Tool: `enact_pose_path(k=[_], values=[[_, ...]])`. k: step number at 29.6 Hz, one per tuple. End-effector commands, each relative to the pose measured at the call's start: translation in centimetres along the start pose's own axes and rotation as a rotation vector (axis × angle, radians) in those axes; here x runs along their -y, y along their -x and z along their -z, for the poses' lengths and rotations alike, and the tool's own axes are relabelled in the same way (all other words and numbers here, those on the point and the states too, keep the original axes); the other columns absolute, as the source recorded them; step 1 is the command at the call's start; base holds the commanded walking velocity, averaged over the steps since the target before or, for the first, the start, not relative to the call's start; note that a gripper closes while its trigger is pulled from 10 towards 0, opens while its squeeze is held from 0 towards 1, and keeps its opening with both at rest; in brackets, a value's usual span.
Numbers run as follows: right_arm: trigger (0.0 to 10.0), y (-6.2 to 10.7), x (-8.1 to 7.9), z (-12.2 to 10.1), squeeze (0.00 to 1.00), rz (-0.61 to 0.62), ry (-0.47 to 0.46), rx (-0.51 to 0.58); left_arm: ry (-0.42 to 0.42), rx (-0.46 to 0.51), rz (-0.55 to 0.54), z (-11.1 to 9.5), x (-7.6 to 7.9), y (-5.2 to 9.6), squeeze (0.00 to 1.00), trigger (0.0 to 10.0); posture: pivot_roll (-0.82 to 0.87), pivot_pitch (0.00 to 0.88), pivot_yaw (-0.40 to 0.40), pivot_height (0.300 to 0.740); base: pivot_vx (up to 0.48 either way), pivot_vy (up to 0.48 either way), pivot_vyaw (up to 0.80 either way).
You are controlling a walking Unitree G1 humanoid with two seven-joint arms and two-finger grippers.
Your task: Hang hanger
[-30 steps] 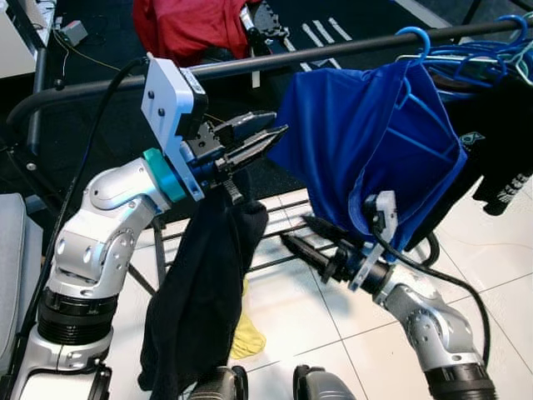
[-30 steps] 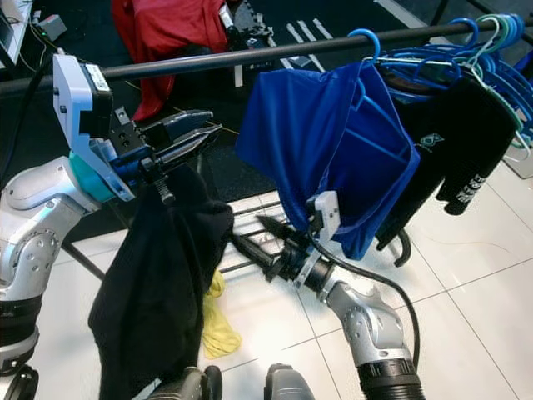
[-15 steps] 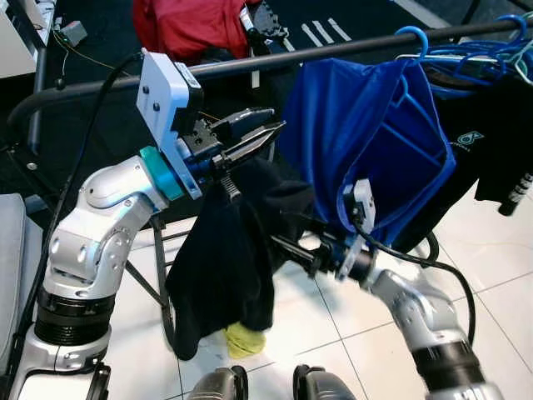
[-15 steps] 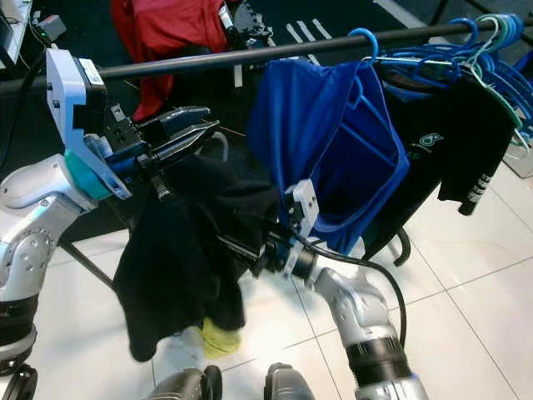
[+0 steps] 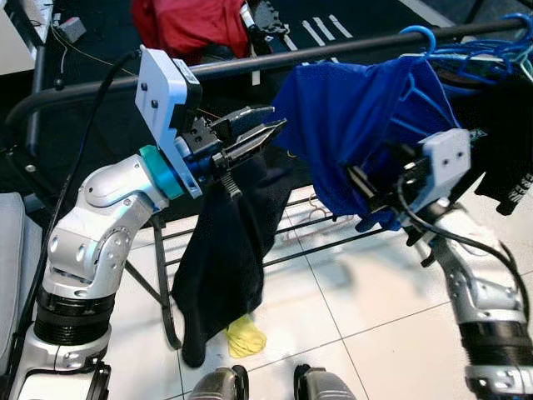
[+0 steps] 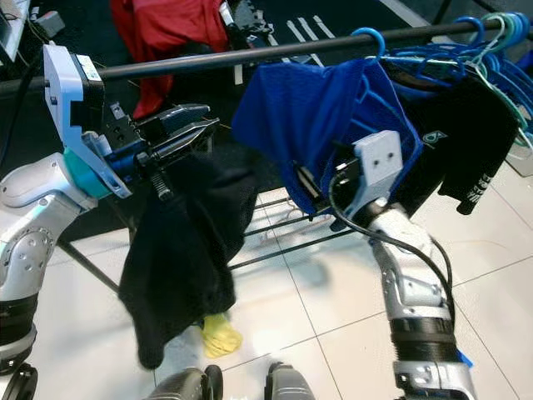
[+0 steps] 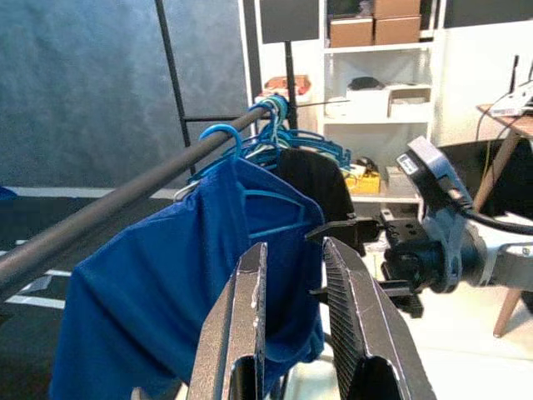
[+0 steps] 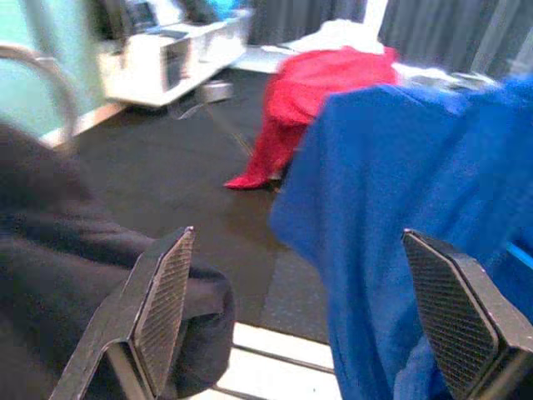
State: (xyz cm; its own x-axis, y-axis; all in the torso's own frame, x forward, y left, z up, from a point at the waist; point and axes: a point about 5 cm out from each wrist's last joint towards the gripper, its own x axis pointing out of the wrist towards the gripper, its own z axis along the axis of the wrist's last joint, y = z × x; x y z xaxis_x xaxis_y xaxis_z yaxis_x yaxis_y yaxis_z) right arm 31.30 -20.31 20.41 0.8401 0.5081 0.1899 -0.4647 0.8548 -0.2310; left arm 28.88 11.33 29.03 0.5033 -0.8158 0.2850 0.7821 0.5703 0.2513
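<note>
My left gripper (image 5: 273, 122) is raised just under the black clothes rail (image 5: 250, 65), with its fingers (image 7: 250, 317) nearly together. A black garment (image 5: 225, 250) on its hanger hangs from it, down toward the floor. My right gripper (image 5: 366, 173) is lifted against the blue shirt (image 5: 366, 117), which hangs from a blue hanger (image 5: 416, 35) on the rail. In the right wrist view its fingers (image 8: 162, 300) stand wide open with nothing between them, the blue shirt (image 8: 416, 158) on one side and the black garment (image 8: 75, 250) on the other.
Several blue hangers (image 5: 491, 52) and a black printed shirt (image 5: 504, 125) crowd the rail's right end. A red cloth (image 5: 187, 25) lies behind the rail. The rack's lower bars (image 5: 308, 246) cross the white tile floor, where a yellow item (image 5: 246, 340) lies.
My right arm has risen from under the black garment and swung right, up to the blue shirt. The black garment has dropped back and hangs straight. The left gripper has stayed put.
</note>
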Motion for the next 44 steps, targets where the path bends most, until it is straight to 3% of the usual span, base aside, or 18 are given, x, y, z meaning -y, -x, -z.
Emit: enact_pose_path(k=[1, 2, 4, 6, 8, 16, 20, 23, 30, 36, 44], values=[[10.0, 0.3, -0.3, -0.2, 0.00, -0.043, -0.007, 0.001, -0.007, 0.031, 0.036, -0.7, 0.4, -0.2, 0.00, 10.0, -0.09, 0.080, 0.078, 0.740, 0.000, 0.000, 0.00], [10.0, 0.3, -0.3, -0.2, 0.00, -0.043, -0.007, 0.001, -0.007, 0.031, 0.036, -0.7, 0.4, -0.2, 0.00, 10.0, -0.09, 0.080, 0.078, 0.740, 0.000, 0.000, 0.00], [10.0, 0.2, -1.2, 0.0, 0.00, -0.203, -0.031, -0.040, 0.015, 0.040, 0.089, -0.9, 0.9, -0.1, 0.00, 10.0, -0.08, 0.075, 0.077, 0.740, 0.000, 0.000, 0.00], [10.0, 0.2, -1.2, 0.0, 0.00, -0.203, -0.031, -0.040, 0.015, 0.040, 0.089, -0.9, 0.9, -0.1, 0.00, 10.0, -0.08, 0.075, 0.077, 0.740, 0.000, 0.000, 0.00], [10.0, -0.4, -1.8, 0.6, 0.00, -0.295, -0.051, -0.070, 0.029, 0.034, 0.152, -1.3, 1.3, 0.5, 0.00, 10.0, -0.07, 0.070, 0.067, 0.740, 0.000, 0.000, 0.00], [10.0, -1.3, -2.0, 0.6, 0.00, -0.339, -0.058, -0.067, 0.029, -0.002, 0.234, -1.8, 1.4, 2.0, 0.00, 10.0, -0.06, 0.068, 0.062, 0.740, 0.000, 0.000, 0.00], [10.0, -2.3, -1.8, -0.6, 0.00, -0.351, -0.090, -0.008, 0.021, -0.036, 0.269, -1.9, 1.5, 2.8, 0.00, 10.0, -0.06, 0.062, 0.053, 0.740, 0.000, 0.000, 0.00], [10.0, -2.7, -2.4, -1.9, 0.00, -0.432, -0.167, 0.047, 0.030, -0.030, 0.280, -1.9, 1.8, 2.7, 0.00, 10.0, -0.06, 0.060, 0.046, 0.740, 0.000, 0.000, 0.00], [10.0, -3.1, -2.5, -2.3, 0.00, -0.459, -0.171, 0.060, 0.052, -0.019, 0.301, -2.0, 2.2, 2.6, 0.00, 10.0, -0.06, 0.059, 0.043, 0.740, 0.000, 0.000, 0.00], [10.0, -4.3, -2.5, -0.2, 0.00, -0.469, -0.197, -0.016, 0.070, 0.009, 0.330, -2.5, 2.6, 2.4, 0.00, 10.0, -0.05, 0.061, 0.039, 0.740, 0.000, 0.000, 0.00], [10.0, -5.0, -3.5, -0.4, 0.00, -0.576, -0.258, -0.017, 0.069, 0.017, 0.332, -2.7, 2.6, 2.4, 0.00, 10.0, -0.04, 0.063, 0.035, 0.740, 0.000, 0.000, 0.00]])
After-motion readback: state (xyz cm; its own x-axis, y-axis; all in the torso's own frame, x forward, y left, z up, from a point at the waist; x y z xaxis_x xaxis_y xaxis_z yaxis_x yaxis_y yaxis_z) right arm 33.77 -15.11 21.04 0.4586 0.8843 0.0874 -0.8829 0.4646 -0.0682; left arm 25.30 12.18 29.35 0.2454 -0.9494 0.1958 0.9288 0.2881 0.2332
